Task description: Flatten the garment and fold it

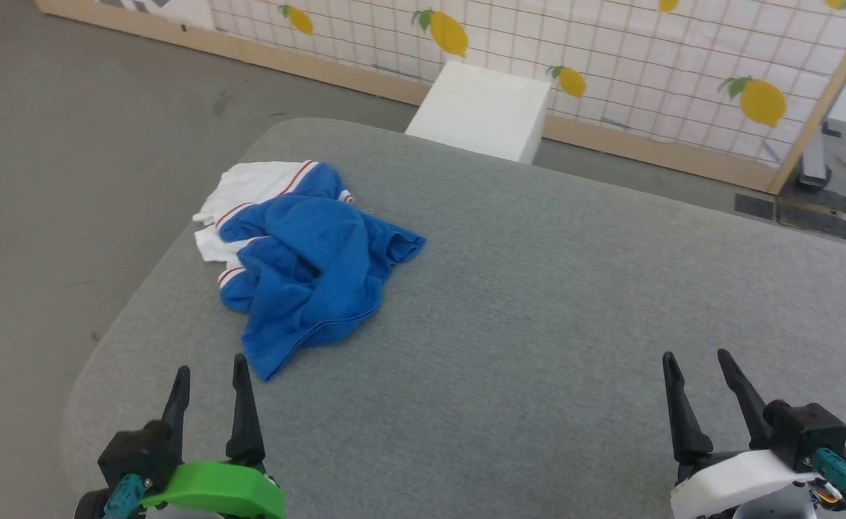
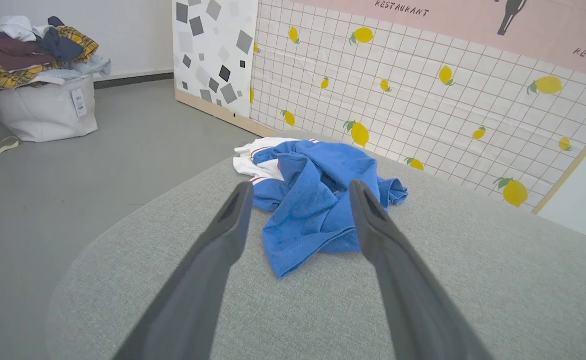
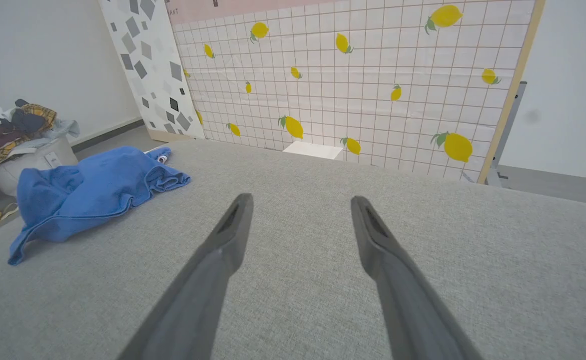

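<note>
The garment (image 1: 307,263) is a royal-blue T-shirt with white sleeves and thin red stripes, lying crumpled in a heap on the left part of the grey padded table (image 1: 538,303). Its lowest blue corner points toward my left gripper (image 1: 210,371), which stands open just short of it, touching nothing. In the left wrist view the garment (image 2: 317,200) lies straight ahead between the open fingers (image 2: 223,235). My right gripper (image 1: 693,357) is open over bare table far to the right. From the right wrist view the garment (image 3: 93,192) sits at the left, well away from that gripper (image 3: 300,202).
A white box (image 1: 484,108) stands on the floor behind the table, before a lemon-patterned panel (image 1: 610,50). A fabric bin heaped with clothes (image 2: 38,75) sits on the floor to the left. The table's left edge runs close to the garment; broad grey surface lies to its right.
</note>
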